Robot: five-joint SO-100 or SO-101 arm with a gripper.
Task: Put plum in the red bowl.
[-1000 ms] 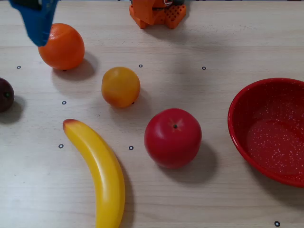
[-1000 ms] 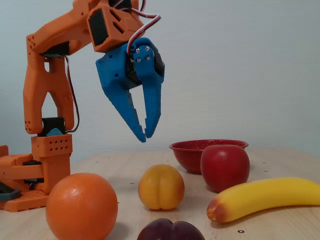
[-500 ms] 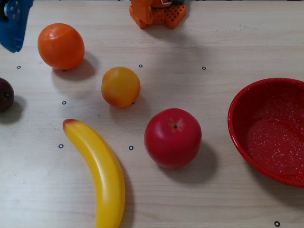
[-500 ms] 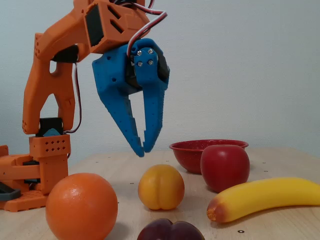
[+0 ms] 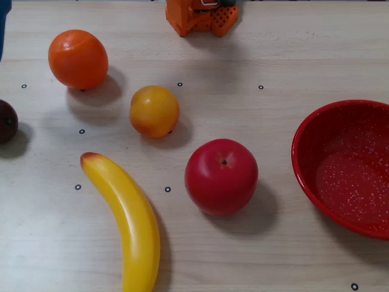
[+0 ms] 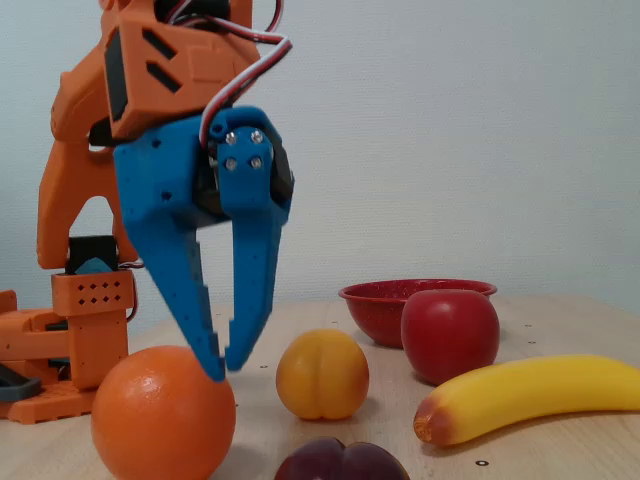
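The plum [image 5: 6,121] is small and dark maroon, cut by the left edge of the overhead view; in the fixed view it lies at the bottom edge [image 6: 340,462]. The red bowl [image 5: 299,152], speckled white inside, sits at the right; in the fixed view its wall [image 6: 370,308] shows behind the apple. My blue gripper [image 6: 224,365] hangs tips-down above the table, just in front of the orange, its fingertips nearly touching and nothing between them. In the overhead view only a blue sliver [image 5: 2,30] at the left edge shows.
An orange [image 5: 78,59] [image 6: 163,412], a yellow-orange fruit [image 5: 154,111] [image 6: 322,374], a red apple [image 5: 221,176] [image 6: 450,335] and a banana [image 5: 124,219] [image 6: 530,395] lie between plum and bowl. The orange arm base [image 5: 200,15] [image 6: 60,340] stands at the table's far edge.
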